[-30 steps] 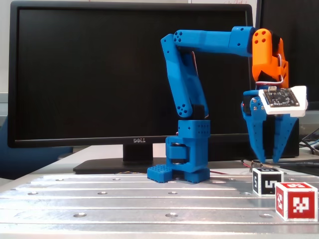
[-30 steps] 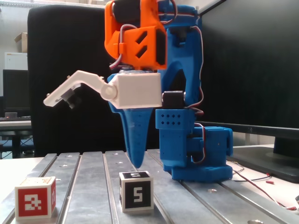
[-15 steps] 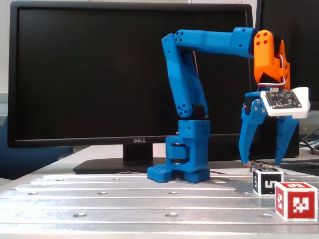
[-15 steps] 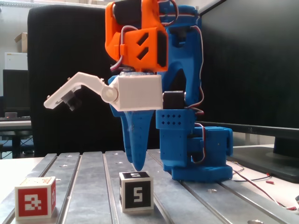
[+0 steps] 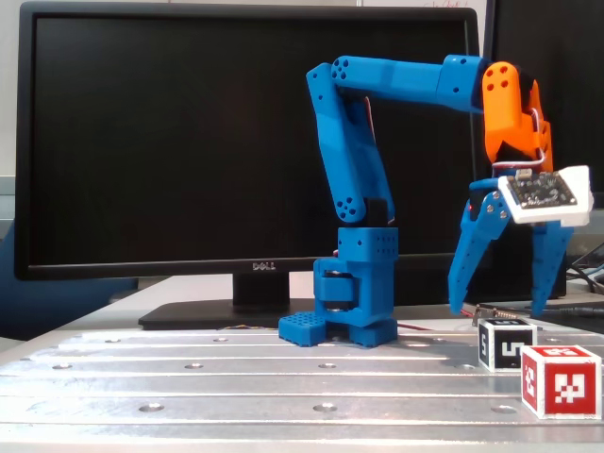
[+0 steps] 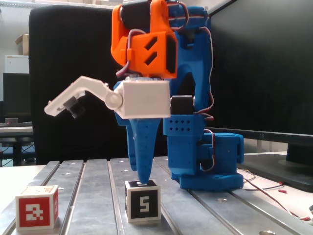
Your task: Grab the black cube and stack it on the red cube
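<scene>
— Where's the gripper?

— I see the gripper [image 5: 497, 310] hanging tips-down with its blue fingers [image 5: 466, 274] spread wide, holding nothing. In the other fixed view its tips [image 6: 142, 180] sit just above the black cube [image 6: 142, 201].

— And the cubes?

— In a fixed view the black cube [image 5: 506, 343] rests on the metal table [image 5: 236, 377] near its right edge, the red cube [image 5: 561, 380] just beside it, closer to the front right corner.
</scene>
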